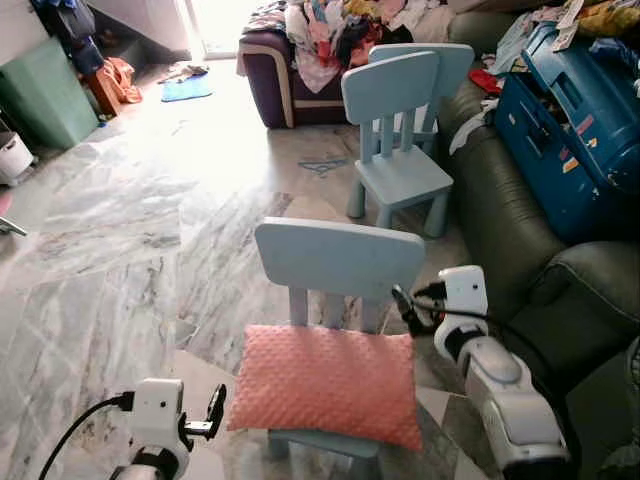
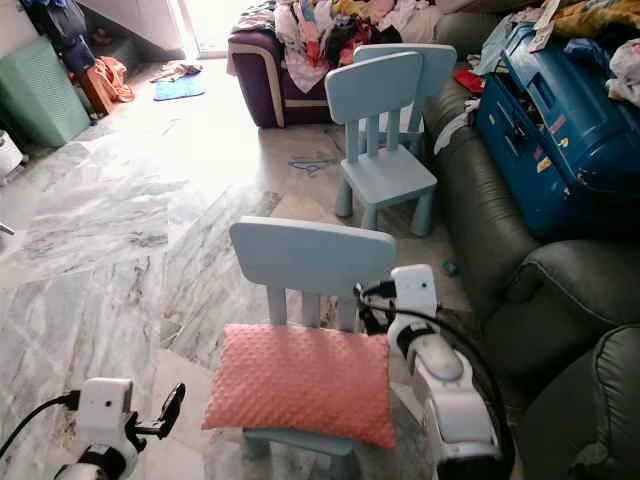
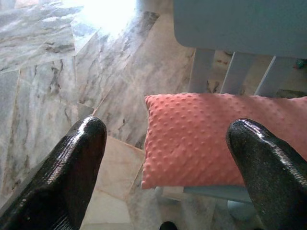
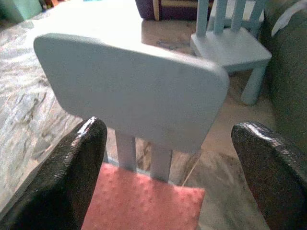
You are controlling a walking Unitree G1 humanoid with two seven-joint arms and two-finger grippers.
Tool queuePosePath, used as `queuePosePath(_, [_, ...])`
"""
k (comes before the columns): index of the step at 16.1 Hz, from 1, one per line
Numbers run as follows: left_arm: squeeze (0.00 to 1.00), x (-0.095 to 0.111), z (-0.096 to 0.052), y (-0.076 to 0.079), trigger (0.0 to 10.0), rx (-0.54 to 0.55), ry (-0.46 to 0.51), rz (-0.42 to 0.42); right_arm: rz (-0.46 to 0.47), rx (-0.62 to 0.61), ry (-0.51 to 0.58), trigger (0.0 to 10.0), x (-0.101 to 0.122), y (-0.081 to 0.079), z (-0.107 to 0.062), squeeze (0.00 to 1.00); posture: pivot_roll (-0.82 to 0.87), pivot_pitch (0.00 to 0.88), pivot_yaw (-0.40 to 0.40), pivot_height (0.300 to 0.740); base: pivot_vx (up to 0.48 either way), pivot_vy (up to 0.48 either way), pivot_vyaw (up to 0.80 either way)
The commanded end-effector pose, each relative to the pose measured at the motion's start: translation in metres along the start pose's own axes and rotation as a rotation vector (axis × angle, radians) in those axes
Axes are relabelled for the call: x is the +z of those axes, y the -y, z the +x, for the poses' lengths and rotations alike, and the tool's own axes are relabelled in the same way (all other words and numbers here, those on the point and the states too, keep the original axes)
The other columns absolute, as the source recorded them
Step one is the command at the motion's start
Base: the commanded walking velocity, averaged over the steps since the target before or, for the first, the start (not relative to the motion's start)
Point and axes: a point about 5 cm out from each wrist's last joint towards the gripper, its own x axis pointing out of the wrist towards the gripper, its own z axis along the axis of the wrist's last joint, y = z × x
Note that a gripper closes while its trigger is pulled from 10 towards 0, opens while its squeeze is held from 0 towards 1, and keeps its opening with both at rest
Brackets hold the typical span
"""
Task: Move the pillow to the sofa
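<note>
The pink pillow [image 1: 328,382] lies flat on the seat of the near blue chair [image 1: 340,258], between the two pincers. The left pincer [image 1: 214,408] and right pincer [image 1: 406,309] both gape open, flanking its ends, seemingly poised for a two-sided lift toward the dark sofa [image 1: 520,250] beyond the right pincer.

Daylight from the far doorway [image 1: 215,20] blows out the marble floor [image 1: 120,230] (wrist views slightly soft up close).
</note>
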Motion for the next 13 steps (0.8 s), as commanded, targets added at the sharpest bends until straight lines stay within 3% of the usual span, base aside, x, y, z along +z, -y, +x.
queuePosePath(1, [0.00, 0.000, -0.004, -0.007, 10.0, 0.022, -0.005, 0.003, 0.004, 0.021, -0.003, 10.0, -0.001, -0.004, -0.003, 0.00, -0.15, 0.126, 0.067, 0.740, 0.000, 0.000, 0.00])
queuePosePath(13, [0.00, -0.007, -0.012, -0.002, 10.0, 0.026, -0.046, 0.014, 0.012, 0.084, -0.042, 10.0, -0.008, -0.007, -0.021, 0.00, -0.16, 0.184, 0.065, 0.740, 0.000, 0.000, 0.00])
